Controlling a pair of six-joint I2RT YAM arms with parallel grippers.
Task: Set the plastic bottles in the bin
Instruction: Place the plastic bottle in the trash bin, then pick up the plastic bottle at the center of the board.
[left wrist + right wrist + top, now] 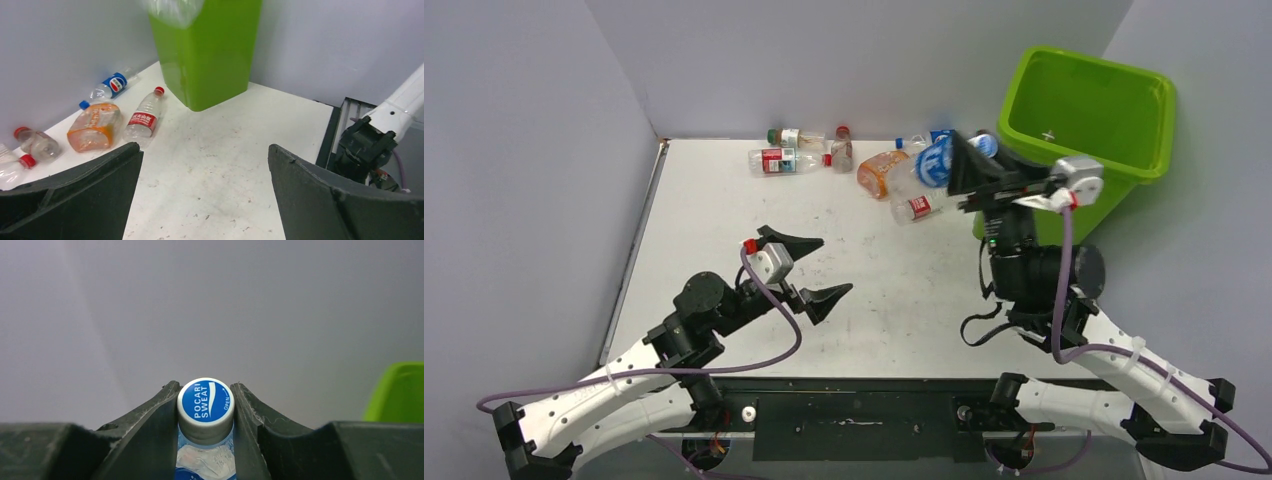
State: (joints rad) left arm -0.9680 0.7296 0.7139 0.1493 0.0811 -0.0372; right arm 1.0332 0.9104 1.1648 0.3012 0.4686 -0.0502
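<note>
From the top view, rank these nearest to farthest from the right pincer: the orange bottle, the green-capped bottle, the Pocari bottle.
1. Pocari bottle: gripped by the right pincer itself.
2. Orange bottle: lying just to its left.
3. Green-capped bottle: far off to the left, at the back.

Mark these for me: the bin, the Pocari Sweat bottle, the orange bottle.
bin (210, 55), left wrist view, near wall.
Pocari Sweat bottle (206, 401), right wrist view, blue cap top.
orange bottle (95, 127), left wrist view, middle of the body.
</note>
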